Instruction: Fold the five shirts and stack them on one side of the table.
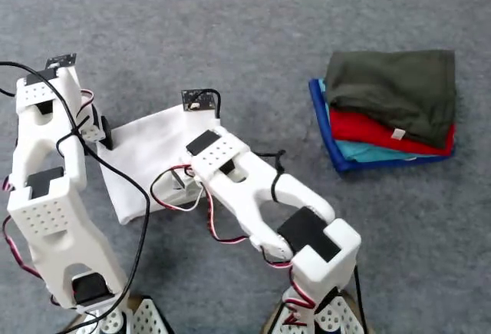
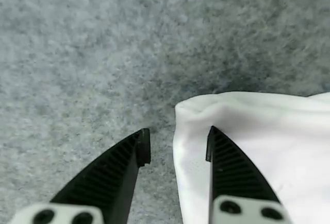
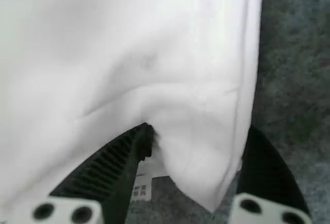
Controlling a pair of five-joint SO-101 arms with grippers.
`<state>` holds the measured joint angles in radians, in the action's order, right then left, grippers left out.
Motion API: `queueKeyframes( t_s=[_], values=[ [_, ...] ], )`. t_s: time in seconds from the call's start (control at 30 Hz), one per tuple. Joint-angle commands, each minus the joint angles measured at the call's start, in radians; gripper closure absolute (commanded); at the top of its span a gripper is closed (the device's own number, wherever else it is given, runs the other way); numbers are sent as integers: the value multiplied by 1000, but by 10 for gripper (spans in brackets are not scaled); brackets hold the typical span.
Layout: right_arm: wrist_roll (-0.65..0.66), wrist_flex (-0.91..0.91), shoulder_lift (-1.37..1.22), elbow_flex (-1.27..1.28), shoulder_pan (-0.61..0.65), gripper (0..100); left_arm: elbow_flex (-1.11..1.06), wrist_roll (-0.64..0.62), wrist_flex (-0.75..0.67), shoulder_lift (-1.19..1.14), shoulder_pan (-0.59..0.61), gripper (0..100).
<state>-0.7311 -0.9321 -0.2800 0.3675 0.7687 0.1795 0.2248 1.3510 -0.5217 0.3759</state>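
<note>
Shirts numbering four already lay folded in a stack (image 1: 391,111) on the right side of the grey tabletop (image 1: 230,42), a dark green one (image 1: 395,84) on top with red, teal and blue beneath. That left the white shirt (image 1: 149,150) as the last piece, lying part-folded left of the middle and well apart from the stack.

Both arms sat at this shirt, probably so that each could take one end of an edge and carry it over evenly in one fold. The left arm's fingers (image 2: 124,172) were spread and straddled the shirt's outer edge near a corner. One finger was over bare tabletop and the other over the cloth, with nothing pinched between them.

The right arm's fingers (image 3: 116,170) were also spread wide, at the near edge of the shirt. A raised fold and corner of white fabric sat in the gap between them, and a small label (image 3: 140,185) peeked out beneath. The cloth looked loose there rather than clamped, so I judged neither arm to have a hold yet. Closing on both edges seemed the step in hand.
</note>
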Motion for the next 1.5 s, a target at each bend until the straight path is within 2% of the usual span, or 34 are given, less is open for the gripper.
queueKeyframes(
  t_s=[0.0,0.13,0.33,0.53,0.8,1.1,1.27,1.47],
  values=[
    [3,28,-33,-21,-1,717,-2,-2,-5,7,-32,836],
    [3,25,-33,-18,-2,732,9,-2,-6,-50,-48,891],
    [54,25,-36,-18,-2,920,61,-34,2,-111,-72,962],
    [120,-6,-30,-24,-4,998,68,-55,-3,-113,-75,981],
    [137,-12,48,-25,-101,997,84,-94,-32,-102,-64,981],
    [373,-12,249,-22,-213,997,155,-288,-29,-50,-132,981],
    [454,-12,369,-22,-309,997,163,-361,-32,124,-230,981],
    [522,-12,489,-22,-421,997,166,-439,-48,295,-410,981]
  ],
)
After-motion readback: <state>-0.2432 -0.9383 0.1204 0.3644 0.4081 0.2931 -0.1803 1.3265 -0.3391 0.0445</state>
